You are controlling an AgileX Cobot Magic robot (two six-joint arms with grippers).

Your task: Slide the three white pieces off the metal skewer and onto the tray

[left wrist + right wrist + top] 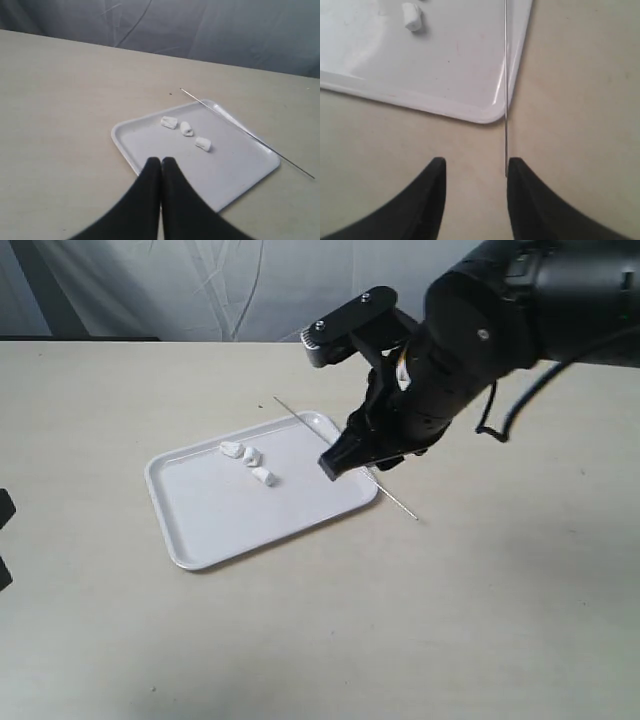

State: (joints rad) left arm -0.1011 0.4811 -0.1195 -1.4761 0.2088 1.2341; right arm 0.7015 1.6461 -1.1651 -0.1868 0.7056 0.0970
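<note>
Hovering right gripper (476, 164), jaws apart, above skewer (506, 75)

Three white pieces (186, 128) on tray (230, 170), bare skewer (247, 133) across rim

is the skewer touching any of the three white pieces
Apart. The left wrist view shows a strip of bare tray between the metal skewer and the three white pieces, which lie loose on the tray.

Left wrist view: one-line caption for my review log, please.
Shut left gripper faces the tray, three white pieces lying loose on it, the bare skewer resting across its rim.
</note>
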